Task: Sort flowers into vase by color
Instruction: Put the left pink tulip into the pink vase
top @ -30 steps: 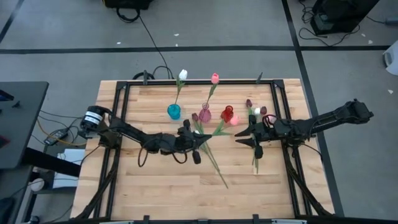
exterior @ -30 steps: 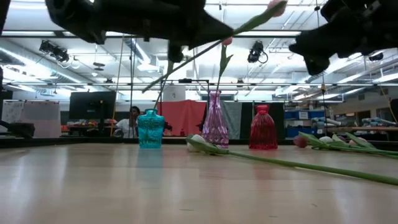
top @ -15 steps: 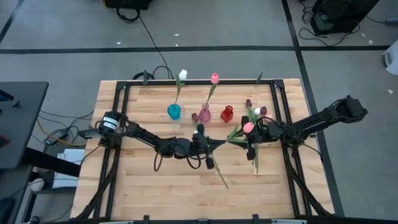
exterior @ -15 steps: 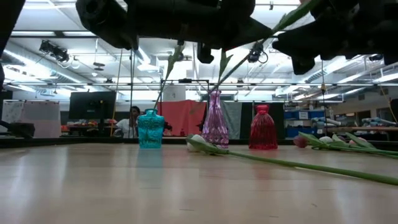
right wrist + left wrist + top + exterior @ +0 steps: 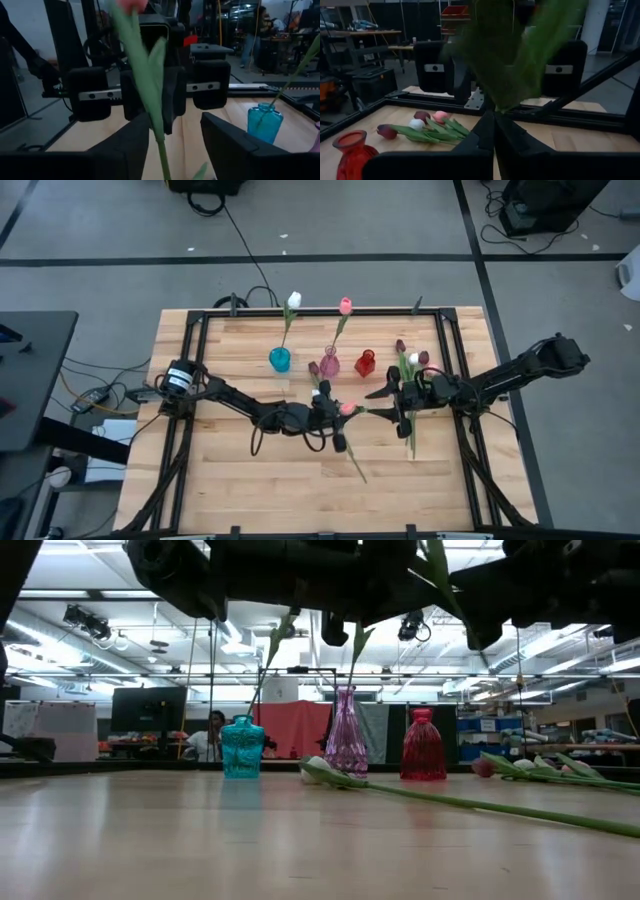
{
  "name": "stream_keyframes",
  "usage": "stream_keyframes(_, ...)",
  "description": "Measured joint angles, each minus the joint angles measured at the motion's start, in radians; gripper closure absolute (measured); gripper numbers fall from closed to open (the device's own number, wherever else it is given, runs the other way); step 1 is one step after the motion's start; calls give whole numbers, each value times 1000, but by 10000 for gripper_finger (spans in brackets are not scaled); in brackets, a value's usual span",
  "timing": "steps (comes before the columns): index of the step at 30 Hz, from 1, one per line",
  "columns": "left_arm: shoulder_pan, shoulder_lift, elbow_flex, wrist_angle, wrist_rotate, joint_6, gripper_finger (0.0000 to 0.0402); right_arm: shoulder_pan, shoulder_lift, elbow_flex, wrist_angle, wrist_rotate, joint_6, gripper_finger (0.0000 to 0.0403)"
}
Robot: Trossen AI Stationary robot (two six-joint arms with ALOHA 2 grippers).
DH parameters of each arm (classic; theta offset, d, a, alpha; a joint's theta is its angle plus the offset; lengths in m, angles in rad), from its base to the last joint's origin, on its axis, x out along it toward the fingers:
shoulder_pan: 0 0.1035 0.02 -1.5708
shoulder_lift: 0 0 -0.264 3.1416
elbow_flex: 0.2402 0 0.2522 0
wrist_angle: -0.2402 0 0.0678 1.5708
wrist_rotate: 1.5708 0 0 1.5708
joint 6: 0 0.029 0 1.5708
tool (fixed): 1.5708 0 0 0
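Standing at the front edge of the table [image 5: 240,480], I am seeing one loose flower [image 5: 341,435] lying nearest me, its long green stem running diagonally toward about five o'clock of the table's middle.

Just past it, the two arms are meeting above the centre. The left gripper [image 5: 340,411] is reaching in from nine o'clock with its fingers [image 5: 485,137] pressed together on the stem of a pink tulip [image 5: 347,409], which is hanging in the air between the two grippers, its leaves filling the left wrist view. The right gripper [image 5: 392,402] is coming in from three o'clock, facing the left one. Its fingers [image 5: 127,142] are standing apart with the green stem passing through the gap between them; they are not pinching it.

Under the right arm, toward four o'clock from the centre, a bundle of loose tulips [image 5: 409,370] is lying flat, with dark red, white and pink heads pointing away from me.

Farther back, three vases are standing in a row toward twelve o'clock. The blue vase [image 5: 280,360] on the left is holding a white tulip [image 5: 294,300]. The pink vase [image 5: 329,364] in the middle is holding a pink-headed tulip [image 5: 346,306], with a dark flower head [image 5: 313,368] lying just beside its base. The red vase [image 5: 365,363] on the right is showing no stem that I can make out.

Beyond the table, in the low view, a person [image 5: 212,732] is sitting far off in the room, behind the blue vase.
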Motion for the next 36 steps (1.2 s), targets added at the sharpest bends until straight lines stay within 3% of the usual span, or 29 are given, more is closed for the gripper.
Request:
stream_keyframes(4, 1, 0, 0, -13, 0, -26, 365, 0, 12, 0, -20, 1, 0, 204)
stream_keyframes(14, 0, 0, -1, -68, 27, -47, 232, -1, 28, 0, -15, 59, 13, 209)
stream_keyframes(19, 1, 0, -1, -47, 25, 14, 205, -1, 36, 0, 0, 56, 29, 209)
stream_keyframes(27, 6, 0, -1, -28, -36, 56, 237, -1, 36, 0, 26, 55, 68, 209)
stream_keyframes(36, 10, 0, -1, 5, -75, 61, 356, -1, 33, 0, 41, 56, 95, 209)
